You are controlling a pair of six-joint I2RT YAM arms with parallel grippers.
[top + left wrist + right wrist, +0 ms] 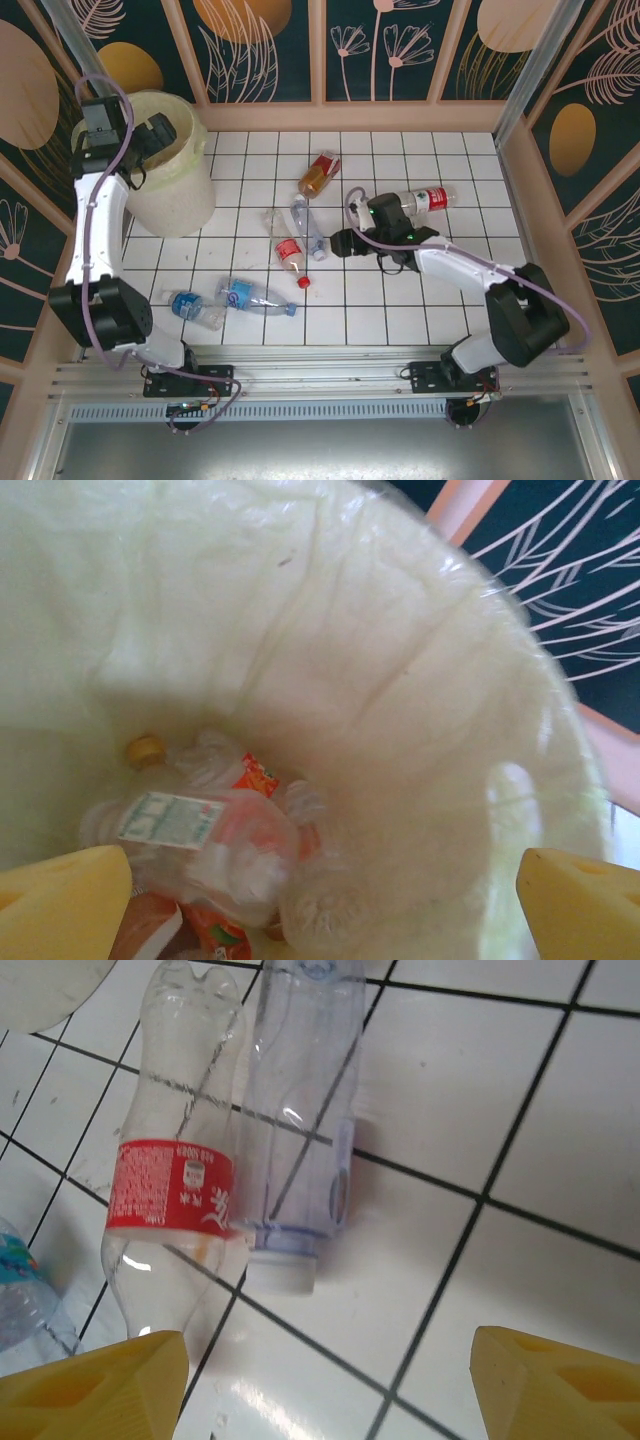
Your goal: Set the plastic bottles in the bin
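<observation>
The left hand [150, 135] hangs over the mouth of the bin [178, 195] at the upper left of the top view. Its yellow fingers [60, 900] are spread apart with nothing between them. Seen from the left wrist, crushed plastic bottles [210, 850] lie heaped at the bottom of the bag-lined bin, one with a yellow cap [146, 750].

At the centre of the white-tiled table [450, 290], the right hand [340, 242] hovers with its fingers [90, 1385] apart and empty, just right of 2 bottles lying side by side: a red-labelled bottle [175, 1180] and a clear bottle with a white cap [300, 1110].

An amber bottle [318, 175] lies above them, near the table's far edge. A capped red-labelled bottle [425, 200] lies right of centre. 2 blue-labelled bottles [235, 298] rest at the lower left.
</observation>
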